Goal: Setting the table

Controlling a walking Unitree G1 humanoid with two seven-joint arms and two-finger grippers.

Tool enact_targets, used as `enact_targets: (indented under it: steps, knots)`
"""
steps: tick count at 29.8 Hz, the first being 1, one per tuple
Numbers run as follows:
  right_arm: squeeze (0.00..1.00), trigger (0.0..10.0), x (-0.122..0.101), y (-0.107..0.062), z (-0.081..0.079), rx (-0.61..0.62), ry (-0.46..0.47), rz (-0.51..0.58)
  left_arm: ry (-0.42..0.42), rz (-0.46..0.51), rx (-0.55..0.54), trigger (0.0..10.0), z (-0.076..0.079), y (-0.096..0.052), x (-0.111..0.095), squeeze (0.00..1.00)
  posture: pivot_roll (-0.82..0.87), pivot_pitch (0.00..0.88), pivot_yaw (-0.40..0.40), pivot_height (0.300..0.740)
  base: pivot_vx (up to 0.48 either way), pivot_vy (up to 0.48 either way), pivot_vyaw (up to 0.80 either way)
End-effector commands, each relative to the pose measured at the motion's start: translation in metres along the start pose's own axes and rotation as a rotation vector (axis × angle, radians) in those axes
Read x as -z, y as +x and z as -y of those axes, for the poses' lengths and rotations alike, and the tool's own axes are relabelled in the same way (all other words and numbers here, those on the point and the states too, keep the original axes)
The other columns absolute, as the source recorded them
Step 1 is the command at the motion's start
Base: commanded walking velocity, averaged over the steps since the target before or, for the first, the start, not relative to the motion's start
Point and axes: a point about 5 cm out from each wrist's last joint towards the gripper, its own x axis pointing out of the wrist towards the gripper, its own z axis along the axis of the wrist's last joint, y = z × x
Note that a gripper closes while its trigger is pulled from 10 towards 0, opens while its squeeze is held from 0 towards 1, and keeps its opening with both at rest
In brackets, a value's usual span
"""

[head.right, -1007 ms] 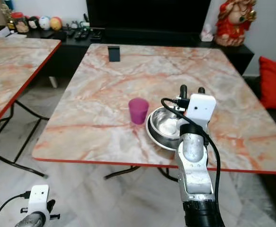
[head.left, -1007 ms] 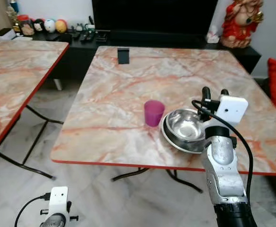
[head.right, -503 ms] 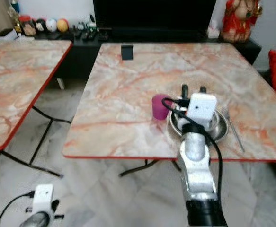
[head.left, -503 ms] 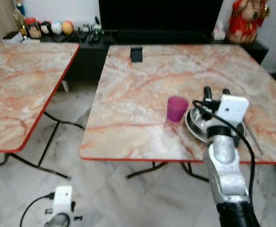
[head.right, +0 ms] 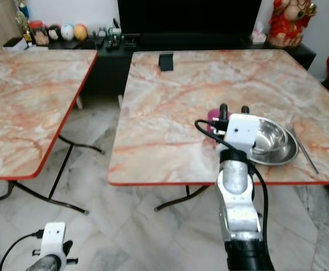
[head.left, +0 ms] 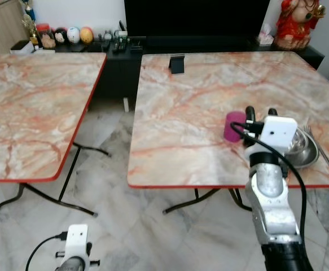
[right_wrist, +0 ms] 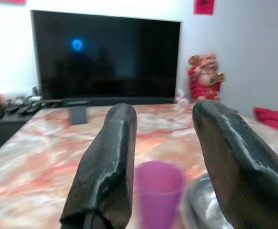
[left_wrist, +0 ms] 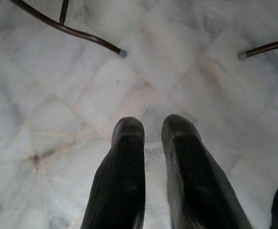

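Observation:
A purple cup [head.left: 231, 125] stands upright near the front edge of the marble table [head.left: 192, 101]. Just right of it sits a steel bowl [head.left: 304, 151], with a fork [head.right: 302, 145] lying on the bowl's right side. My right gripper [head.left: 260, 113] is raised at the table's front edge, open and holding nothing. In the right wrist view the cup [right_wrist: 159, 188] stands a little beyond the gap between the two fingers, apart from them, with the bowl's rim [right_wrist: 198, 205] beside it. My left gripper [left_wrist: 153, 131] hangs low over the floor, fingers close together.
A second marble table [head.left: 34, 101] stands to the left, with a gap of tiled floor [head.left: 108, 130] between the two. A small black stand [head.left: 177, 63] sits at the table's far edge. Behind are a dark TV console [head.left: 153, 42] and a red figurine [head.left: 298, 25].
The camera has moved sideways to the left, so the table sits farther right and the fork shows. The right gripper stays raised and open before the cup and bowl.

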Motion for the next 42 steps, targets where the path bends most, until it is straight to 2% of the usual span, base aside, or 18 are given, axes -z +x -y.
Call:
enact_targets:
  steps: [1,39,42]
  knots:
    - [0.0,10.0,-0.0035,0.0005,-0.0097,-0.029,0.025,0.005,0.016,-0.022,-0.018,10.0,-0.0081,-0.0012,0.0047,0.0,-0.02,0.0,-0.001,0.74,0.0,0.3,0.0]
    - [0.0,10.0,-0.0029,-0.0007,-0.0172,-0.063,0.027,0.002,0.037,-0.023,-0.01,10.0,-0.012,-0.0016,0.0051,0.0,-0.01,0.0,0.01,0.74,0.0,0.3,0.0]
    - [0.0,10.0,-0.0038,-0.0019,-0.019,-0.074,0.026,0.013,0.036,-0.021,-0.009,10.0,-0.0112,-0.0015,0.0048,0.0,-0.01,0.0,0.008,0.74,0.0,0.3,0.56]
